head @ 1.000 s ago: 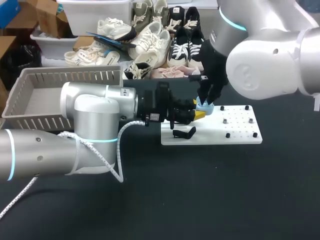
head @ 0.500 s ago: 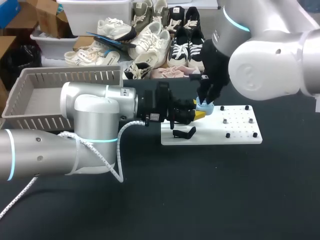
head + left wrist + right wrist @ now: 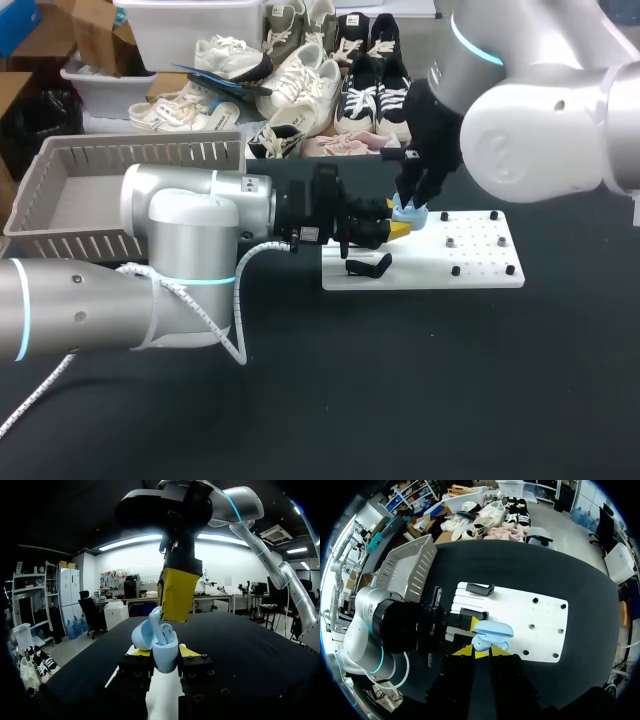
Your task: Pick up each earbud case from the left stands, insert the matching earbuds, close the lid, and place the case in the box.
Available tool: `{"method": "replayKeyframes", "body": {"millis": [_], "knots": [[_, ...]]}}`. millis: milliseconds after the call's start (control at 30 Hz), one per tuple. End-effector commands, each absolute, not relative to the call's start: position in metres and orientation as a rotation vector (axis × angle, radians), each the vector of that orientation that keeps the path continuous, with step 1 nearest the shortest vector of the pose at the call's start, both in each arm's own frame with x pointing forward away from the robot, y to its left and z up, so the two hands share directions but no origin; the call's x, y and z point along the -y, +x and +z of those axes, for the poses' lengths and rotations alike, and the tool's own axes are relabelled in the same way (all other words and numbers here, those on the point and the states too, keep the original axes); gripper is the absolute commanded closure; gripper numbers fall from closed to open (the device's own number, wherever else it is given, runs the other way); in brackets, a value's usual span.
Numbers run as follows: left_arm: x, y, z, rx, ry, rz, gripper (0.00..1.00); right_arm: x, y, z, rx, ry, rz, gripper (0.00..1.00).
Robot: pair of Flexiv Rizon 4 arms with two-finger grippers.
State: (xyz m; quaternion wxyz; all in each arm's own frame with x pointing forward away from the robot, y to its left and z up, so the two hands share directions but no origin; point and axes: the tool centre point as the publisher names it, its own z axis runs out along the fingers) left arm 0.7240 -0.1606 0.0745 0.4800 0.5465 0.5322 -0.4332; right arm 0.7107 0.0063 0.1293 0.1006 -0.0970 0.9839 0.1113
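Pinching one light-blue earbud case [image 3: 162, 652] from both sides, the left end effector [image 3: 164, 656] holds it lid-open above one white rectangular board [image 3: 480, 265] on the black desk [image 3: 450, 380]. One earbud seems seated inside the case. The right end effector [image 3: 177, 597] hangs directly over the case, touching it; it is nearly closed. Six black pegs [image 3: 531, 626] dot the board, and three black stands [image 3: 480, 588] sit on its side toward the one grey slatted basket [image 3: 60, 235], which stands well apart from the board.
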Motion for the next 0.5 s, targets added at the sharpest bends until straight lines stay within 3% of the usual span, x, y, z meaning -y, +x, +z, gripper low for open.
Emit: {"method": "replayKeyframes", "body": {"millis": [33, 500], "knots": [[0.1604, 0.7241, 0.0741, -1.296, 1.332, -1.057, 1.0, -0.0045, 0.7082, 0.1286, -2.893, -0.28, 0.332, 1.0], [0.1604, 0.7241, 0.0741, -1.296, 1.332, -1.057, 1.0, -0.0022, 0.7064, 0.1299, -2.847, -0.309, 0.371, 1.0]]}}
